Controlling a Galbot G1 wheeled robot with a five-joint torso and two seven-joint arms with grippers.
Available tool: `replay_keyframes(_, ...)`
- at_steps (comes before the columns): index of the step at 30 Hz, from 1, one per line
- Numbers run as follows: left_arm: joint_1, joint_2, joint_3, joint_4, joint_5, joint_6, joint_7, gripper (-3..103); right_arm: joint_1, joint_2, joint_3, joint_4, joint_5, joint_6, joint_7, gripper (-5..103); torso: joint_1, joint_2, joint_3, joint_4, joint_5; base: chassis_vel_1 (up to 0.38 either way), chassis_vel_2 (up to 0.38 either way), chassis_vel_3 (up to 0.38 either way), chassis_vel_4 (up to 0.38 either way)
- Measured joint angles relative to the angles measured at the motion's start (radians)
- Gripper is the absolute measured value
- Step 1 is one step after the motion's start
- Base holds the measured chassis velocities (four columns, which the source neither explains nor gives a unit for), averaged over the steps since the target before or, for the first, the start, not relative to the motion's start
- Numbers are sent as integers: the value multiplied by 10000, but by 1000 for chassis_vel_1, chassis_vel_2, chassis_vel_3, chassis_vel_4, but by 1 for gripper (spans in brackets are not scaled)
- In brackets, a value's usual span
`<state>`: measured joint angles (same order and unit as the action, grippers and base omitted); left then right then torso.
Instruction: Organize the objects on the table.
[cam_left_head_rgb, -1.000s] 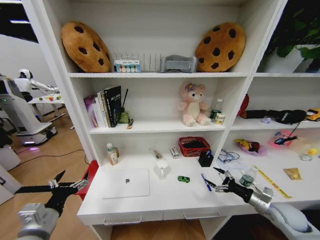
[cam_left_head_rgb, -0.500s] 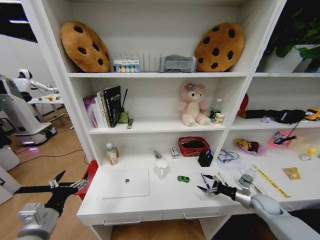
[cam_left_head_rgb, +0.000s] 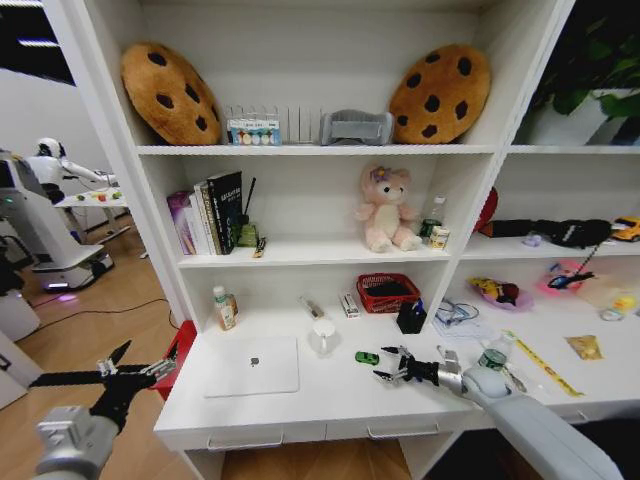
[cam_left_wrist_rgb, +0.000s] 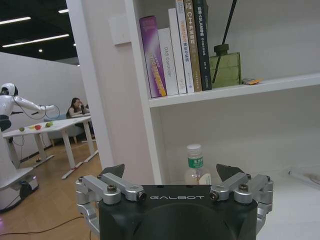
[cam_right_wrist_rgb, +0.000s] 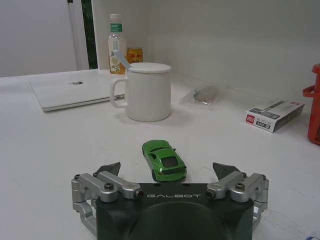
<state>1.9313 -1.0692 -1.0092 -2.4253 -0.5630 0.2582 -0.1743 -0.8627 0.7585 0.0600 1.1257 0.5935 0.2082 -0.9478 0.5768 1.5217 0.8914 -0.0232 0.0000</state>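
The right gripper (cam_left_head_rgb: 385, 365) hovers low over the table (cam_left_head_rgb: 300, 405), jaws apart, just right of the green toy car (cam_right_wrist_rgb: 164, 160). The white cup (cam_right_wrist_rgb: 147, 92) partly hides the bottle (cam_right_wrist_rgb: 116, 44) behind. The left gripper (cam_left_head_rgb: 125, 366), open, waits off the table's left end.

Head view: high, looking down at long white surface (cam_left_head_rgb: 330, 395). Right wrist view: low, near small green toy car (cam_right_wrist_rgb: 163, 160) (cam_left_head_rgb: 367, 357), shared with head view.

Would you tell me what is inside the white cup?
The white cup wears a white lid, with a pale straw-like piece sticking out at its rim. The lid hides its contents. The right gripper is open near the green toy car.
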Motion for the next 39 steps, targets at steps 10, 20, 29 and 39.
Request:
replay_keyframes(10, 0, 0, 0, 0, 0, 0, 0, 100, 690, 423, -411, -665, -264, 236, -29, 100, 0, 0, 0, 2, 0, 0, 0, 0, 0)
replay_keyframes(20, -1, 0, 0, 0, 0, 0, 0, 100, 1429, 698, -976, -1074, -414, 301, -26, 100, 0, 0, 0, 2, 0, 0, 0, 0, 0)
replay_keyframes(29, -1, 0, 0, 0, 0, 0, 0, 100, 1602, 831, -1266, -1193, -848, 348, -25, 100, 0, 0, -1, 0, -2, 0, 0, 0, 0)
replay_keyframes(39, -1, 0, 0, 0, 0, 0, 0, 100, 1427, 902, -1223, -1187, -881, 409, 0, 78, -4, 5, -5, 0, -3, 0, 0, 0, 0)
